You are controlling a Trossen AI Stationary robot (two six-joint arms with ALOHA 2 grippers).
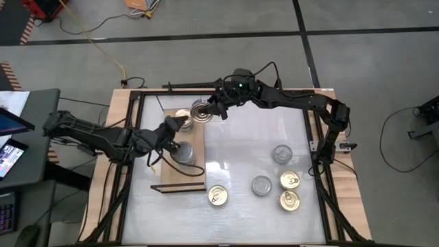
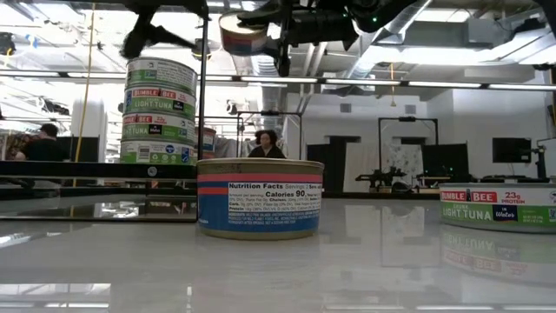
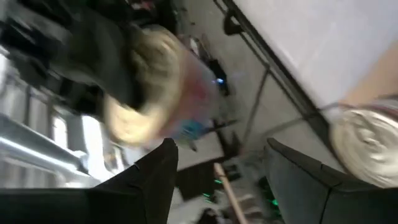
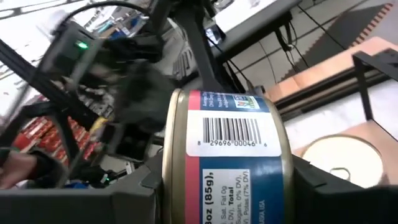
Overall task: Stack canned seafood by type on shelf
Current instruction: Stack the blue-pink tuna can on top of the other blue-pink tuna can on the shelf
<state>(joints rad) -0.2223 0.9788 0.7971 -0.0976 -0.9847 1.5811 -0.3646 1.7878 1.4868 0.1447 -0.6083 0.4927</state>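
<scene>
**Ana:** High view, start with the tin in the air. Where is it?

**Ben:** The held tin, pink-and-blue label, sits clamped by its lid and base in the right gripper, above the far end of the shelf. It is clear of the board, touching nothing else.

**Ana:** What lies under it?

**Ben:** A gold-topped tin lies flat on the shelf, near the held one but off to one side. Nearer the front of the board stands the green-labelled stack, four high.

**Ana:** So which pile?

**Ben:** My guess is the gold-topped one, since the green labels are another sort. Centre the held tin over that lid, level it, and lower until rim meets rim before letting go. Released off-centre, it may slide off.

**Ana:** And the left gripper?

**Ben:** The left gripper hangs over the shelf beside the gold-topped tin, fingers apart and empty. It is close, so the right arm should come straight down rather than sweep sideways.

**Ana:** Anything more to stack?

**Ben:** Five loose tins wait on the white tabletop.
</scene>
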